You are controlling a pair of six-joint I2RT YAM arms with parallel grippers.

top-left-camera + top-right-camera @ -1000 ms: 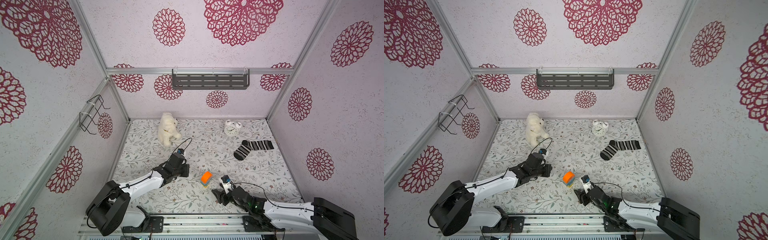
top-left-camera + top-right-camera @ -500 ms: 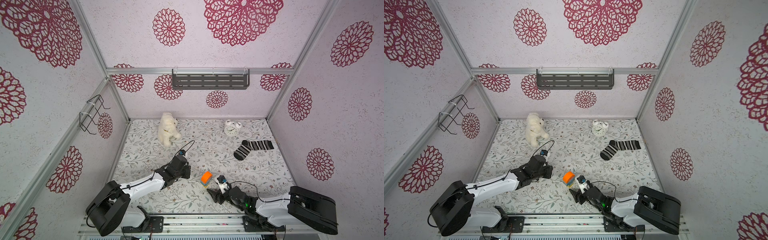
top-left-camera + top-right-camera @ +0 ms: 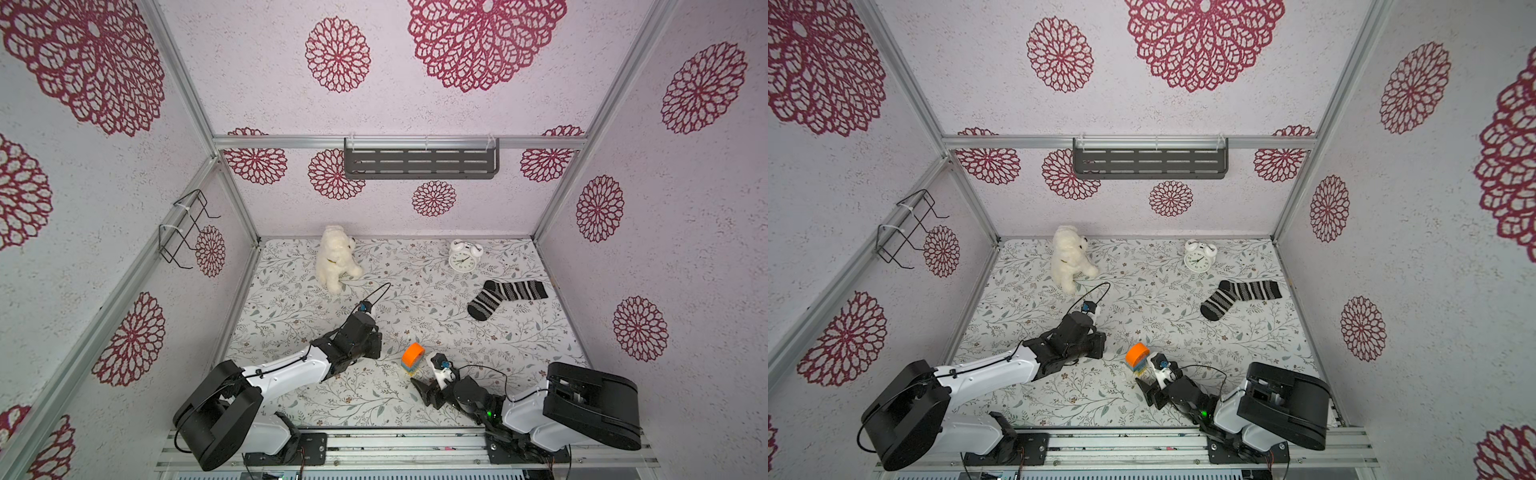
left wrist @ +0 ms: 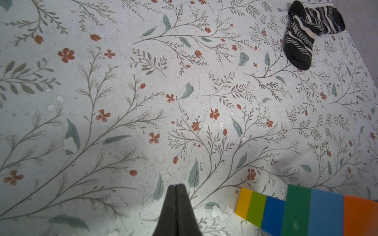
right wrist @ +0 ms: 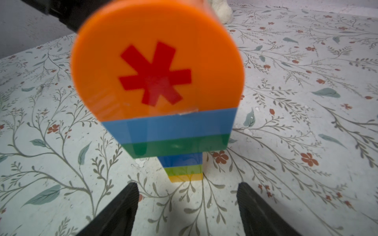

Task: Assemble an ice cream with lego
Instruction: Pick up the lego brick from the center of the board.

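Note:
The ice cream (image 3: 412,356) (image 3: 1137,358) stands upright on the floral table near the front centre. It is a stack of lego with an orange dome bearing a red asterisk (image 5: 157,81), then light-blue, green, dark-blue, lime and yellow bricks. My right gripper (image 5: 186,187) (image 3: 419,388) is open just in front of its yellow foot, with its jaws wide apart and touching nothing. My left gripper (image 4: 176,185) (image 3: 376,348) is shut and empty, a little to the left of the stack (image 4: 296,212).
A white plush bear (image 3: 336,257) sits at the back left. A white alarm clock (image 3: 463,257) is at the back right, and a striped sock (image 3: 505,297) lies right of centre. A grey shelf (image 3: 419,163) and a wire rack (image 3: 187,226) hang on the walls.
My right gripper has opened wider and shifted slightly left in front of the stack as its arm folded back. The ice cream stays standing. The left arm has barely moved.

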